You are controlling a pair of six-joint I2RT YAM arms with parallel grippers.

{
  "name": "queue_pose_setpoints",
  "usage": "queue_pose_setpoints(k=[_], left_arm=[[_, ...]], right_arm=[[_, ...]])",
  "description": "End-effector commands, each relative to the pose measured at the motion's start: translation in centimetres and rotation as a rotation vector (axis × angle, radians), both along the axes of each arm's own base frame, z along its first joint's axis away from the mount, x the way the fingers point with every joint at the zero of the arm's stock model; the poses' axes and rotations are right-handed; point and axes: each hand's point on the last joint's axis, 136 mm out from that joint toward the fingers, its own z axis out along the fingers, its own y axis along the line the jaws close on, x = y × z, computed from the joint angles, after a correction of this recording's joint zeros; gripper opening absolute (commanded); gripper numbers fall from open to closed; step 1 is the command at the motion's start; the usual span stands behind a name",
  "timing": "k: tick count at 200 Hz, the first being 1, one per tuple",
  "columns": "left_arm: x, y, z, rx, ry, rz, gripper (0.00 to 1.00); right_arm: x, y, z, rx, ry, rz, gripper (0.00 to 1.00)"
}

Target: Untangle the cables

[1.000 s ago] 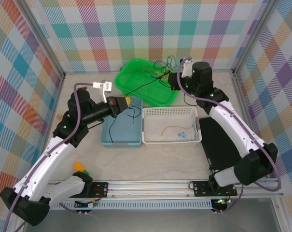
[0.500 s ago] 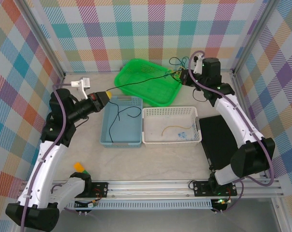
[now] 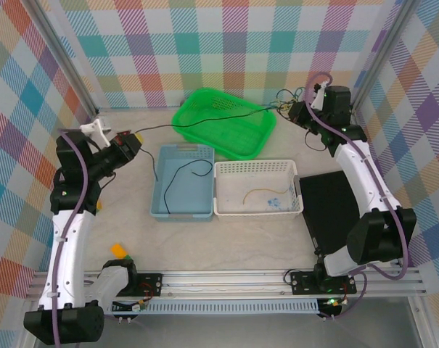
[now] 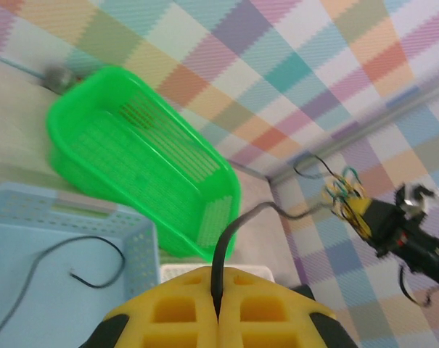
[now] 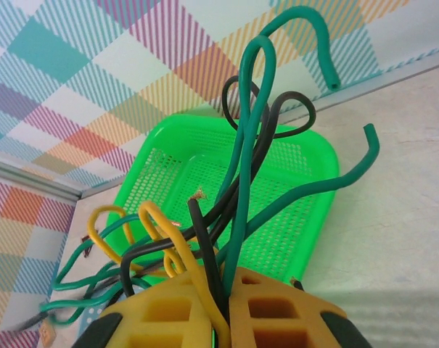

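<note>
The table (image 3: 234, 239) has a black mat (image 3: 334, 210) by its right edge. A green basket (image 3: 242, 148) sits near the middle of the far edge. A blue basket (image 3: 181, 212) and a white basket (image 3: 257, 167) stand side by side in the middle of the table, with the blue one on the left. The left gripper (image 3: 132, 141) (image 4: 218, 283) is up by the left edge, and it is pinched tight on a black cable (image 3: 177, 125) (image 4: 226, 246). This cable runs over the green basket to the far right corner. There the right gripper (image 3: 295, 110) (image 5: 223, 290) is closed on a bunch (image 3: 284, 101) (image 5: 244, 167) of green, black and yellow cables, all looped together. More black cable lies curled in the blue basket. A yellow cable (image 3: 257, 192) lies alone in the white basket.
</note>
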Motion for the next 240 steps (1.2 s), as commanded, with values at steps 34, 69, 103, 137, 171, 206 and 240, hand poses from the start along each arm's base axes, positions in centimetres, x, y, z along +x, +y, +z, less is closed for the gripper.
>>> queue_pose_setpoints(k=[34,69,103,137,171,206,240], left_arm=[[0.3,4.5,4.5,0.128,-0.063,0.190,0.00],[0.7,3.5,7.9,0.123,-0.161,0.132,0.00],[-0.1,2.5,9.9,0.133,-0.226,0.074,0.00],[-1.0,2.3,11.9,0.138,-0.281,0.070,0.00],[-1.7,1.2,13.5,0.075,-0.327,0.018,0.00],[-3.3,0.2,14.4,0.068,-0.359,-0.036,0.00],[-4.9,-0.3,15.7,0.078,-0.414,-0.047,0.00]], right_arm=[[-0.9,-4.1,0.0,0.055,0.053,-0.137,0.00],[-1.3,-4.0,0.7,0.074,0.028,-0.112,0.00],[-1.8,-3.3,1.5,0.099,0.010,-0.077,0.00],[-2.4,-3.0,1.8,0.110,0.002,-0.058,0.00],[-3.1,-2.8,2.1,0.111,-0.007,-0.046,0.00],[-3.9,-2.5,2.5,0.108,-0.024,-0.024,0.00],[-4.6,-2.1,2.9,0.118,-0.037,0.000,0.00]])
